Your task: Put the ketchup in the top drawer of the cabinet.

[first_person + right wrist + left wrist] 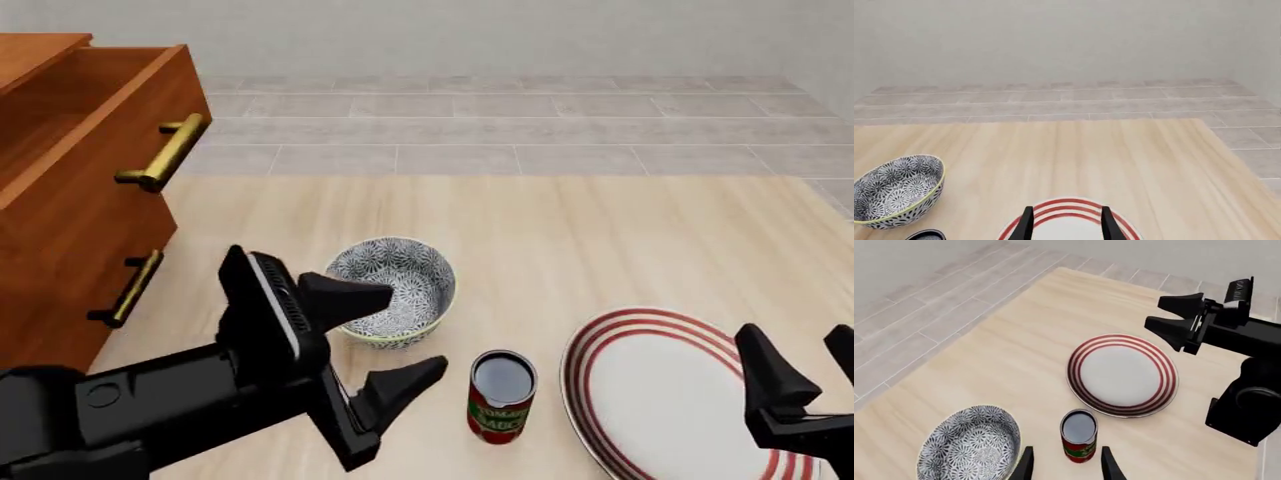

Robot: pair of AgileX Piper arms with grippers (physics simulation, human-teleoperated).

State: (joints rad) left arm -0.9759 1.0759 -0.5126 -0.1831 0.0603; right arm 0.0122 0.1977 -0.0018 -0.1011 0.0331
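Left tool apart | right tool apart | pale wood table | grey tiled floor

The counter has a light, pale wood-grain surface. Beyond it lies a floor of grey rectangular tiles. A plain off-white wall closes the room, evenly lit.

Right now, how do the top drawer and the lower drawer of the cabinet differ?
The top drawer is pulled out, its inside open from above; the lower drawer sits shut, flush with the cabinet. The top drawer's front looks taller than the lower drawer's. Both are reddish-brown wood with brass bar handles.
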